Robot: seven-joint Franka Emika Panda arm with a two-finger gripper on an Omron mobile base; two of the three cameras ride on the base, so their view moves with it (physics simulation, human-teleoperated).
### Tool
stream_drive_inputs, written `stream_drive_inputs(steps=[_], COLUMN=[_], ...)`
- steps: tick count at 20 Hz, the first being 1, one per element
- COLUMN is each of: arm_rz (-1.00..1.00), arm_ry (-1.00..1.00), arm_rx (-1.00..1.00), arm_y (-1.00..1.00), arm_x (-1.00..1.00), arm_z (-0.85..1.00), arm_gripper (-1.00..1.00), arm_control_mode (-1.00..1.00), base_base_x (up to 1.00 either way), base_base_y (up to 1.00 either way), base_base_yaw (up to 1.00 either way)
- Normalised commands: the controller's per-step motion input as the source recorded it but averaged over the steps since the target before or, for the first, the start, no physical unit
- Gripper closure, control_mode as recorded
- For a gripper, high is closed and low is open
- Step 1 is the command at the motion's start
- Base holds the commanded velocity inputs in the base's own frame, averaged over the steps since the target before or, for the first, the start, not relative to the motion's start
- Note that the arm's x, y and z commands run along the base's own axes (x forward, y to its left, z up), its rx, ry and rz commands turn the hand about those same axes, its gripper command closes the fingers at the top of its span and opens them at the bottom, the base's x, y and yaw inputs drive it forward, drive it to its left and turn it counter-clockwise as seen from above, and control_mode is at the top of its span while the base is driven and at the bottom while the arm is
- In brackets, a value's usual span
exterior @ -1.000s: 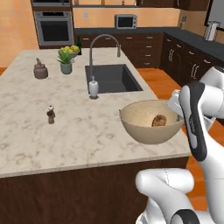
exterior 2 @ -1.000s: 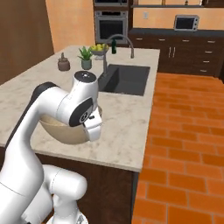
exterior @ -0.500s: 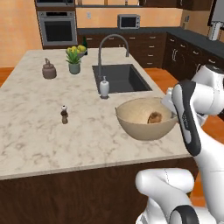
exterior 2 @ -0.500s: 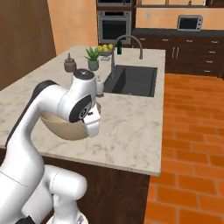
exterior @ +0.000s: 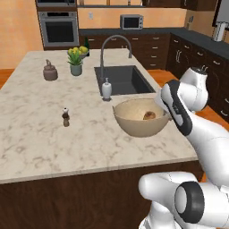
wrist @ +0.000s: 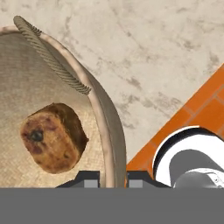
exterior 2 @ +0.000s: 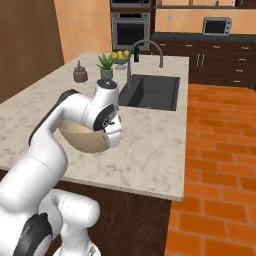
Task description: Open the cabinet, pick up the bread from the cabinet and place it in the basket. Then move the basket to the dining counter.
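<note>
Now the gripper (wrist: 112,177) is clamped on the rim of the basket (exterior: 134,127) with the bread (wrist: 53,136) inside. Compared with a moment ago the arm has moved — the base is still — and the basket is over the dining counter (exterior: 40,134).

- You face orange walls (exterior: 18,31) and an orange brick floor (exterior 2: 215,165).
- A built-in oven (exterior: 58,29) and a microwave (exterior: 131,21) stand behind, above dark drawers (exterior: 156,49) under black worktop (exterior: 197,38).
</note>
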Motion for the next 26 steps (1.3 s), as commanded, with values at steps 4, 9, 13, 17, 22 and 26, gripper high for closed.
stream_drive_inputs(steps=[4,9,13,17,22,26], arm_rz=[0.05,0.11,0.12,0.11,0.1,0.07], arm_ry=[0.01,0.0,0.0,0.0,-0.09,-0.21], arm_rx=[0.07,0.1,0.04,0.0,0.0,0.0], arm_y=[0.0,0.0,0.0,-0.03,-0.06,-0.14], arm_x=[0.55,0.3,0.16,0.17,0.26,0.36], arm_z=[-0.59,-0.61,-0.62,-0.51,-0.36,-0.33], arm_gripper=[1.0,1.0,1.0,1.0,1.0,1.0], arm_control_mode=[-1.0,-1.0,-1.0,-1.0,-1.0,-1.0], base_base_x=[0.0,0.0,0.0,0.0,0.0,0.0], base_base_y=[0.0,0.0,0.0,0.0,0.0,0.0], base_base_yaw=[0.0,0.0,0.0,0.0,0.0,0.0])
